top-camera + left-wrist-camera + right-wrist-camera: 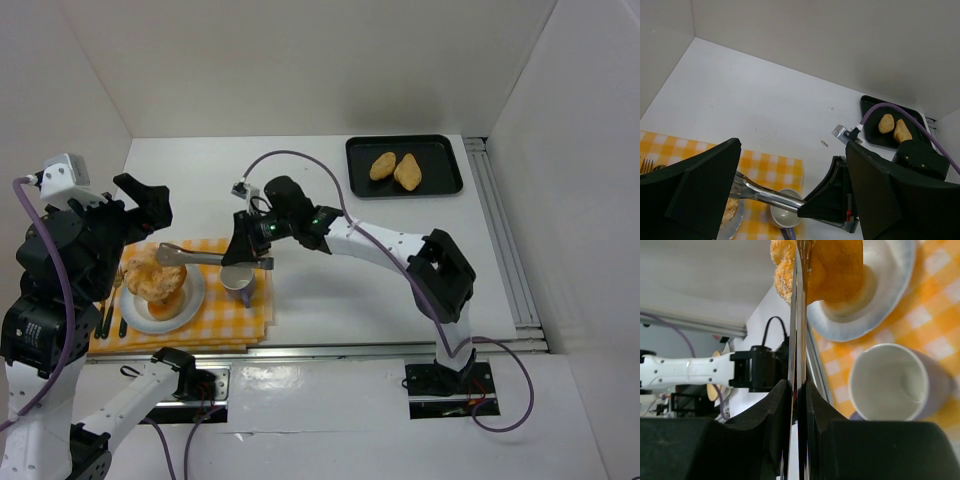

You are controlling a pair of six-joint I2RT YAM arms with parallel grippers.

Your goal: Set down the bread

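Right wrist view showing right gripper (799,395) clamping metal tongs (800,330), tips against golden bread (837,270) held over round white plate (880,310), top view showing black tray (355,172) holding two brown rolls (395,170), left gripper (792,150) hanging spread apart.

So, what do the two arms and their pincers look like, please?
Both arms are white links with black joint blocks. The right arm carries a purple cable from wrist to base; the left arm has one too. The left pincer and right pincer each have two black, blocky fingers.
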